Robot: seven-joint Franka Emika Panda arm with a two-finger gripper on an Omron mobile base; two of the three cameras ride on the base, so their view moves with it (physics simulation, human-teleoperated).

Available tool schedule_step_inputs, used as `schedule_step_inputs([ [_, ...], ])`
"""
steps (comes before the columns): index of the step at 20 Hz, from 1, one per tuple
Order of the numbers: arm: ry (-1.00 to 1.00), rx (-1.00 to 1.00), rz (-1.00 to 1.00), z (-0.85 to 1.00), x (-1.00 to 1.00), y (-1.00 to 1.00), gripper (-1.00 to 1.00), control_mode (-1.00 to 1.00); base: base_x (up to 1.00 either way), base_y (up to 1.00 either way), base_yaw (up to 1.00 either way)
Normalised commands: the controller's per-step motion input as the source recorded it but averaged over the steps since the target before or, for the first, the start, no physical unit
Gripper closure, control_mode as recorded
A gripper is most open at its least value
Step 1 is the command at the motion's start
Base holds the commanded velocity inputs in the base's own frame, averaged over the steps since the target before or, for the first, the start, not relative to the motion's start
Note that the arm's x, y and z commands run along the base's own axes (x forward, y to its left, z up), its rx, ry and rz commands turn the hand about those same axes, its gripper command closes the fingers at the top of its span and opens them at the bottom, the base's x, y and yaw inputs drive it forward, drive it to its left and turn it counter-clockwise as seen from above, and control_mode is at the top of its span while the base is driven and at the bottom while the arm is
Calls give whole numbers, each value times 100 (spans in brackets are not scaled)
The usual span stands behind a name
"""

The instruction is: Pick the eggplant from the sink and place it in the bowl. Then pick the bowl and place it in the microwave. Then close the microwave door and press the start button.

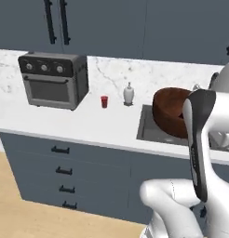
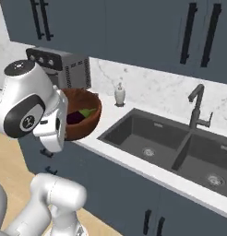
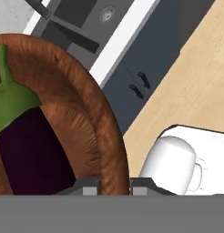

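Looking from the left base view, the bowl hangs tilted above the near left corner of the sink, its reddish-brown wall partly hidden behind the white arm; on the marble counter to the left of the sink stand a white soap dispenser, a small red cup and, farther left, a dark toaster oven with three knobs. In the right base view the bowl sits up off the counter, left of the sink and just in front of the toaster oven, and the eggplant lies inside it, dark purple with its green cap pointing toward the sink; the soap dispenser stands behind the sink's left corner and the dark faucet rises behind the divider between the two basins. In the hand view the gripper has its two fingertips set on either side of the rim of the bowl, one inside and one outside, clamped on the wall; the eggplant rests on the bowl's inner surface just beside that rim, with the sink and the wooden floor showing beyond and below.
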Motion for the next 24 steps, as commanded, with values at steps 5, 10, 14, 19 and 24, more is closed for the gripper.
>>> schedule_step_inputs([
  [5,0,0,0,0,0,0,100,100,0,0,100],
  [10,0,0,0,0,0,0,100,100,0,0,100],
  [14,0,0,0,0,0,0,100,100,0,0,100],
  [19,0,0,0,0,0,0,100,100,0,0,100],
  [24,0,0,0,0,0,0,100,100,0,0,100],
])
